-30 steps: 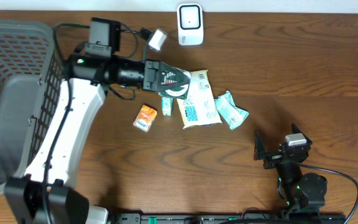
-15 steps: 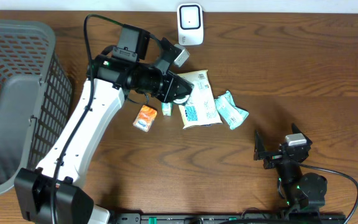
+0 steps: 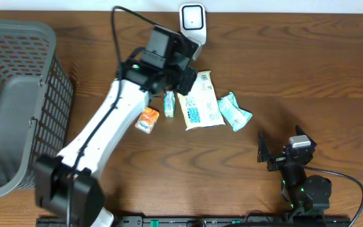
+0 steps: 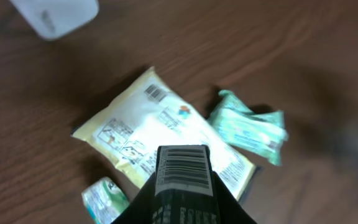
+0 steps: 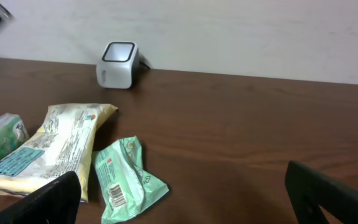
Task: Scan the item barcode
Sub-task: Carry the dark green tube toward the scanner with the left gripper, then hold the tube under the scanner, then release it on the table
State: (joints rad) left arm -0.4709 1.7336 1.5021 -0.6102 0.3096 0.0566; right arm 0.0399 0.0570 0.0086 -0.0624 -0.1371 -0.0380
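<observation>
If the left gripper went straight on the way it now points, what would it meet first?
Probably the cream packet lying on the table, directly beyond the barcoded item held in the jaws of the left gripper; the gap is unclear.

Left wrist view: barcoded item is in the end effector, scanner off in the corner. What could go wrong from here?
1. The small dark packet shows its barcode to the wrist camera, while the white boxy scanner sits off to the upper left. It may not read without a turn.
2. The left end effector pinches the packet, so a turn could let it slip or twist.
</observation>
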